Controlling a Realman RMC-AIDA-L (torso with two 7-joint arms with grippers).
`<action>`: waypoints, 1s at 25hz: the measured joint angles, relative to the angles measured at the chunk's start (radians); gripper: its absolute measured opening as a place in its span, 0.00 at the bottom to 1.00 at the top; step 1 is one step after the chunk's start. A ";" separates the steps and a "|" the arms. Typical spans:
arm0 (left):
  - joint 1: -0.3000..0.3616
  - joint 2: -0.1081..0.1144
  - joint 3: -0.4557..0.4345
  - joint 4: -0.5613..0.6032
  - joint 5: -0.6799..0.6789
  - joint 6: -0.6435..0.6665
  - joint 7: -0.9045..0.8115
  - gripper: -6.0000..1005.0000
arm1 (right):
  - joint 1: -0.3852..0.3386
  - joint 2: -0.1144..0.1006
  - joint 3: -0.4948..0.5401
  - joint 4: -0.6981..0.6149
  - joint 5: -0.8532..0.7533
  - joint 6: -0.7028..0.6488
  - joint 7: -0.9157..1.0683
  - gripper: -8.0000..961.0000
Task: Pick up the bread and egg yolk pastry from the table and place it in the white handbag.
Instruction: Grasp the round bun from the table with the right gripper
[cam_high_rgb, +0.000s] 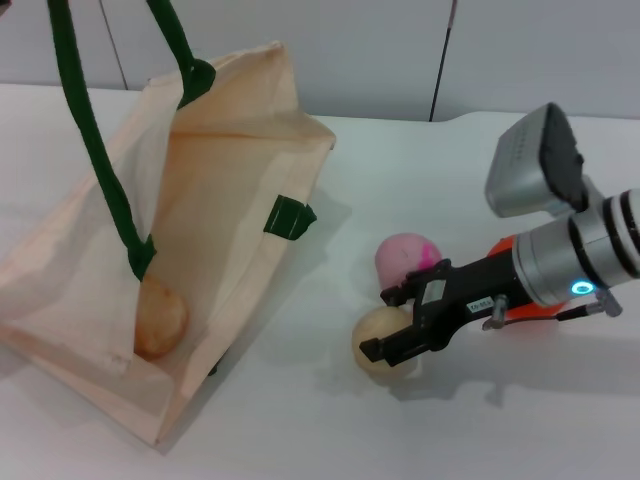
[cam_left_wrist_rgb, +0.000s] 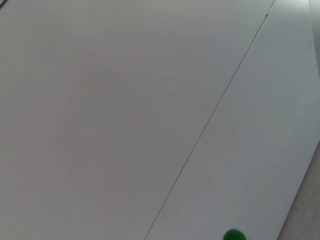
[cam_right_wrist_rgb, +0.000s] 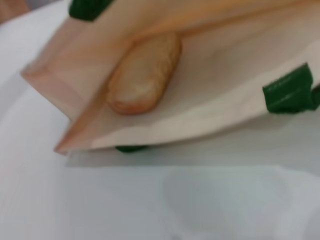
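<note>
The large cream cloth tote with dark green rope handles, the white handbag (cam_high_rgb: 230, 190), lies on its side on the white table (cam_high_rgb: 420, 200) with its mouth open toward the robot and one handle raised out of the top of the head view. Inside the bag, close to its near open edge and just below where a green handle meets the cloth, lies the orange-brown elongated bread (cam_high_rgb: 160, 320); the right wrist view shows the same loaf (cam_right_wrist_rgb: 145, 75) resting on the inner cloth of the handbag (cam_right_wrist_rgb: 225, 100), with a small green side tab (cam_right_wrist_rgb: 292, 90) on the bag's outer wall. Well apart from the bag, on its side away from the raised handle, the small pale beige-yellow round ball, the egg yolk pastry (cam_high_rgb: 380, 340), sits on the table. The right gripper (cam_high_rgb: 395, 322), black with a silver wrist behind it, reaches in from the far side of the pastry relative to the bag; its fingers stand apart on either side of the ball, close against it, though whether they press on it cannot be told. A pink ball with a magenta patch (cam_high_rgb: 405, 258) sits just beside the pastry, behind the gripper. The left gripper is not visible; its wrist camera shows pale flat surfaces and a bit of dark green at the bottom edge.
</note>
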 joint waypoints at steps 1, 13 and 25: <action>0.000 0.000 0.000 0.000 0.000 0.000 0.000 0.12 | 0.010 0.000 -0.006 0.016 -0.002 0.010 0.002 0.91; 0.001 0.001 -0.002 -0.004 0.000 -0.002 0.000 0.12 | 0.025 0.000 -0.049 0.037 -0.024 0.062 0.057 0.90; 0.008 0.004 -0.011 -0.005 0.000 -0.010 0.000 0.12 | 0.009 0.000 -0.041 -0.017 -0.033 0.018 0.077 0.79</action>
